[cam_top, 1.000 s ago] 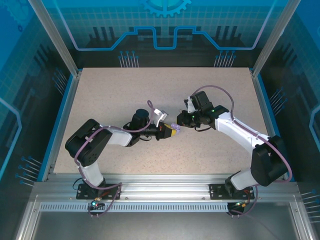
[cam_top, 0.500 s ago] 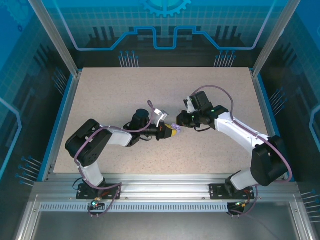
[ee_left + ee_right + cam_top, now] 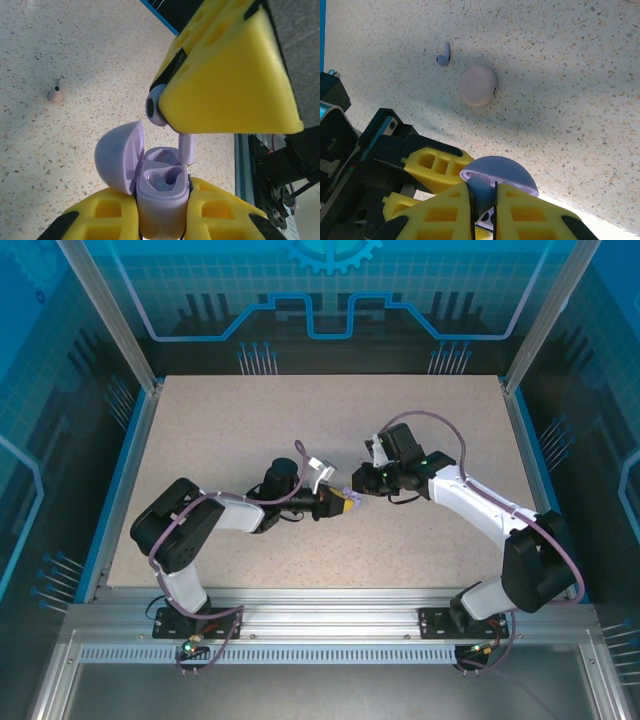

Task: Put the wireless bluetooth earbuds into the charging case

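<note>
My left gripper point(image 3: 162, 212) is shut on a lilac charging case point(image 3: 161, 200), held upright with its lid point(image 3: 117, 155) swung open to the left. My right gripper point(image 3: 483, 200) is shut on a purple earbud point(image 3: 156, 107) just above the case. The earbud's stem point(image 3: 186, 148) points down, and its tip is at the rim of the case's far slot. The near slot is empty. In the top view both grippers point(image 3: 352, 495) meet at mid-table. A second purple earbud point(image 3: 444, 54) and a pinkish earbud point(image 3: 56, 92) lie loose on the table.
A closed pale pink round case point(image 3: 478, 85) rests on the speckled tabletop close to the loose purple earbud. The table's blue border point(image 3: 160, 10) runs behind the grippers in the left wrist view. Bare tabletop point(image 3: 250, 420) surrounds the arms.
</note>
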Tool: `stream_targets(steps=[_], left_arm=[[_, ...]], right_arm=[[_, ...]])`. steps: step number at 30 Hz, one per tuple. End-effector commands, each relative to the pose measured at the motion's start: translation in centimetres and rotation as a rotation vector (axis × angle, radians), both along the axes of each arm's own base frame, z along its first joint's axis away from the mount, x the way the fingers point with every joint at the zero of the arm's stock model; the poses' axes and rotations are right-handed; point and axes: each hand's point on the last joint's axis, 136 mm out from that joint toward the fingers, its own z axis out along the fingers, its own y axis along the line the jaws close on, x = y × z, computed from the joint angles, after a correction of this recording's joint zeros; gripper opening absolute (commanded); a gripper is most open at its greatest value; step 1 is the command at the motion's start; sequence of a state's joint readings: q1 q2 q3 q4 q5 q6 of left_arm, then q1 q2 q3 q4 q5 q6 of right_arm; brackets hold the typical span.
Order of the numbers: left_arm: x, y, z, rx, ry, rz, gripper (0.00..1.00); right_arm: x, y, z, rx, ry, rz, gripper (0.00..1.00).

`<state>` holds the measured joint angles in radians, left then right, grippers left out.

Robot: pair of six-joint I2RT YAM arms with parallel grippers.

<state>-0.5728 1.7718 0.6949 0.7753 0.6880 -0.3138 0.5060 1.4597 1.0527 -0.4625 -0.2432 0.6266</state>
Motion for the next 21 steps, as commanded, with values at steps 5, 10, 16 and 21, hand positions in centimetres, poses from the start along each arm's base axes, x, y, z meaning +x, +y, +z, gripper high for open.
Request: stream_targets(steps=[5,10,16,21], left_arm=[[0.16,-0.46,2.76,-0.046,-0.057,-0.009,0.07],[0.19,-0.41,2.94,-0.046,-0.058,-0.006,0.07],[0.36,-0.35,2.78,-0.042,-0.055,0.005,0.07],[0.61,-0.31,2.57,-0.036,-0.047,0.019,0.07]], right_arm=[[-0.03,0.46,0.24,-0.016,-0.011,0.027,0.15],[-0.16,0.77,0.11,-0.015,-0.007,0.039,0.15],[-0.35,0.97,0.08,-0.020,-0.004,0.049,0.15],[-0.57,1.19,0.24,-0.018,-0.009,0.068,0.15]])
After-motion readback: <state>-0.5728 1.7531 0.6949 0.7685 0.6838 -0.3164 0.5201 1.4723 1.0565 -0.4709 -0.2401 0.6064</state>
